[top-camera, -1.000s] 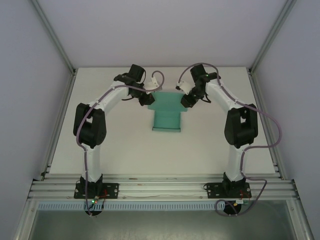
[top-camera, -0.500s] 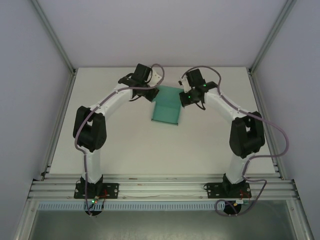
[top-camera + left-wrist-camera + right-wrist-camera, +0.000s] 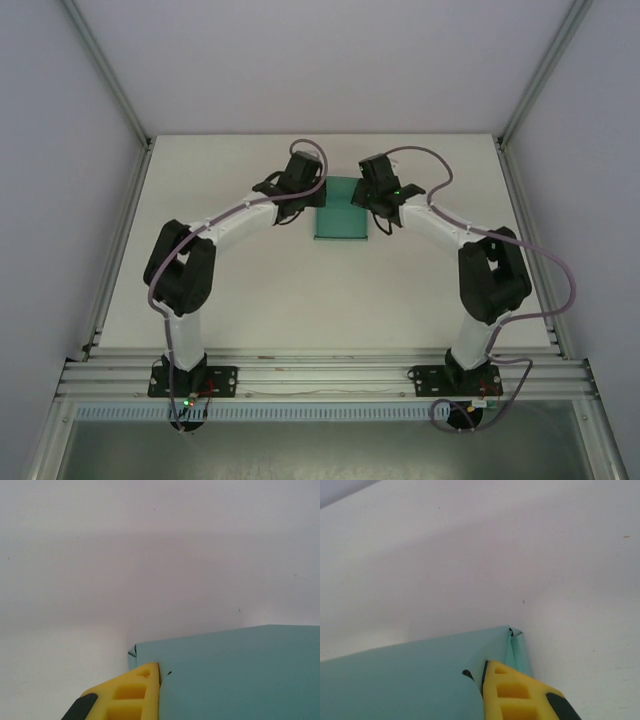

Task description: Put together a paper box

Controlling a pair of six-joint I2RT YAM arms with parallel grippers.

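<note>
The paper box point(image 3: 340, 212) sits on the desk point(image 3: 250, 290) toward its far edge, about midway between the left and right edges, with one of my arms on each side of it. From above it reads as a narrow teal rectangle rather than a spread sheet, so I judge the long side panels are folded in.

The left fingers point(image 3: 131, 696) are clenched on the card at its left edge. One yellow finger lies flat against the teal wall, just below a folded corner, and its partner is hidden behind the card. The right fingers point(image 3: 515, 695) are clenched on the right edge in the same way, with a doubled layer of card beside the fingertip.

I would call the task part done. I cannot see any end flap tucked or any tab locked, so closing the ends looks like what is left.
</note>
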